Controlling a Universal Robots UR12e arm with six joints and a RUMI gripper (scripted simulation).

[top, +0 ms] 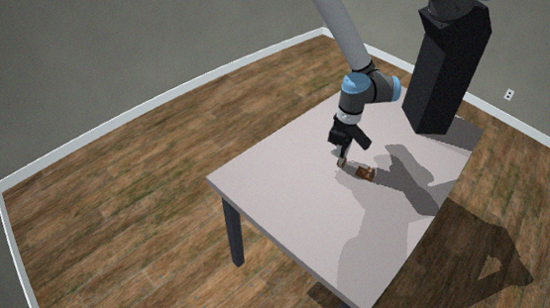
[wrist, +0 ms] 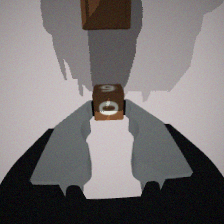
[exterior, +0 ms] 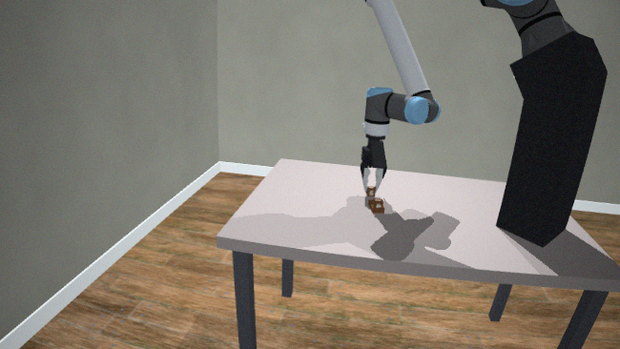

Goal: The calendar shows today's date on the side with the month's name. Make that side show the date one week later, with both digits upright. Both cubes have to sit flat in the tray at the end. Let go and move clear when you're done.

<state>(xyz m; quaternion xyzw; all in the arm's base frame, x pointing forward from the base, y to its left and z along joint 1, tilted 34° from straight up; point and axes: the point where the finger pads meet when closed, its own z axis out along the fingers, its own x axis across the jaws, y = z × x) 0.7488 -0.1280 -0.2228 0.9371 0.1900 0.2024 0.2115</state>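
Gripper [wrist: 108, 111] is clamped on a date cube [wrist: 108, 102], digit 0 facing the wrist camera, low over the table [top: 295, 208]. Tray [top: 366, 173] sits just right of it in the top view. Risks: the cube may catch the tray rim and land tilted, or its digit may end inverted.

You see the gripper [top: 342, 159] pointing down over the table [top: 295, 203] | its fingers are closed on a small brown cube [top: 341, 162] | the brown tray [top: 365, 173] sits just beside, inside the arm's shadow
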